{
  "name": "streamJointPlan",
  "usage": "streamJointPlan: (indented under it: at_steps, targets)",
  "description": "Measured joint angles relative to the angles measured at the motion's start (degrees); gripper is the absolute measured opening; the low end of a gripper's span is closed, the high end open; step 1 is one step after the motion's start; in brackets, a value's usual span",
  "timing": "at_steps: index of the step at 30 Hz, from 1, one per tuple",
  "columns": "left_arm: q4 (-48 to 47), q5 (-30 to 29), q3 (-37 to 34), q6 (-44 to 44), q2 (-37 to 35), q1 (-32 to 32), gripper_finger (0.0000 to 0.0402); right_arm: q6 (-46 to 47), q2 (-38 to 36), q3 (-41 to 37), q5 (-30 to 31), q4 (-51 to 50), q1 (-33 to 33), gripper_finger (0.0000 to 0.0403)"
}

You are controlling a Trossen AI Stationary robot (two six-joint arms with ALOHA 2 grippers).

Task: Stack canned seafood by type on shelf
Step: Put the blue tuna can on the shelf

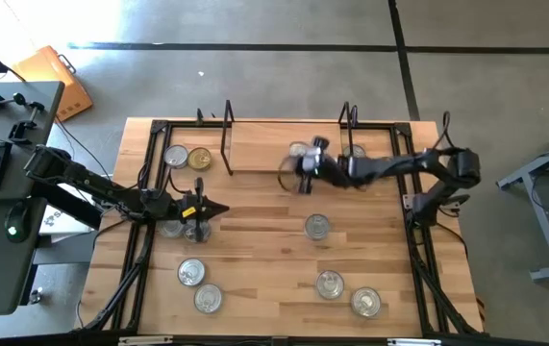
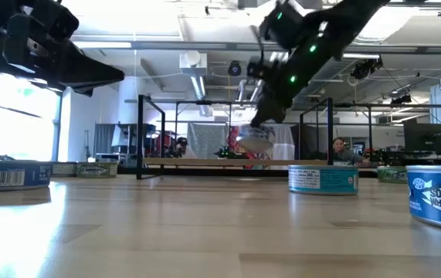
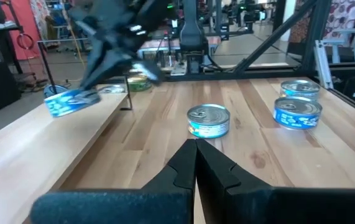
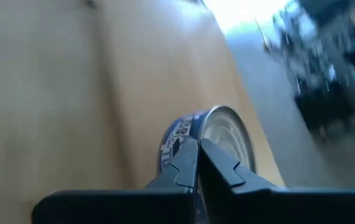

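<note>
Over the low wooden shelf [image 1: 264, 144] at the far side, the right claw [image 1: 303, 173] seemingly pinches a blue-labelled silver-topped tin [image 2: 256, 139]. No tins sit shelved; roughly nine wait on the counter [image 1: 255, 259]. The left claw [image 1: 218, 209] hovers clenched, empty.

Bright daylight flooding in from windows, washing out the low view's left edge. Heavy motion blur across the right wrist view; glare on tabletop [image 2: 205, 232].

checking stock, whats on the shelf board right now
On the shelf board, nothing shows; one silver-topped tin sits on the table by its right end frame. The right pincer holds a blue tin just above the board. Its arm may cover more.
</note>
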Motion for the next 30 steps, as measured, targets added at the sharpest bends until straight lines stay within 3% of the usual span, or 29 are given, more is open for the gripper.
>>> streamJointPlan:
  at_steps: [5, 12, 22, 27, 30]
  targets:
    - [-0.10, -0.02, -0.02, -0.16, 0.01, 0.00, 0.0000, -0.10, 2.89, 3.76, -1.31, -7.80, -6.25, 0.0002]
    - [-0.10, -0.04, -0.02, -1.05, 0.01, 0.00, 0.0000, 2.06, 2.82, 4.14, -1.53, -18.05, -9.88, 0.0001]
    - [-0.05, -0.11, -0.02, -1.05, 0.01, 0.00, 0.0000, 6.15, 2.71, 6.92, -2.13, -11.80, -8.66, 0.0000]
    - [0.32, -0.19, -0.02, -1.05, 0.01, 0.00, 0.0000, 14.09, 3.97, 14.21, -3.18, -14.61, -13.57, 0.0000]
    - [0.41, -0.23, -0.02, -1.05, 0.01, 0.00, 0.0000, 16.95, 6.66, 18.06, -8.04, -18.25, -16.93, 0.0000]
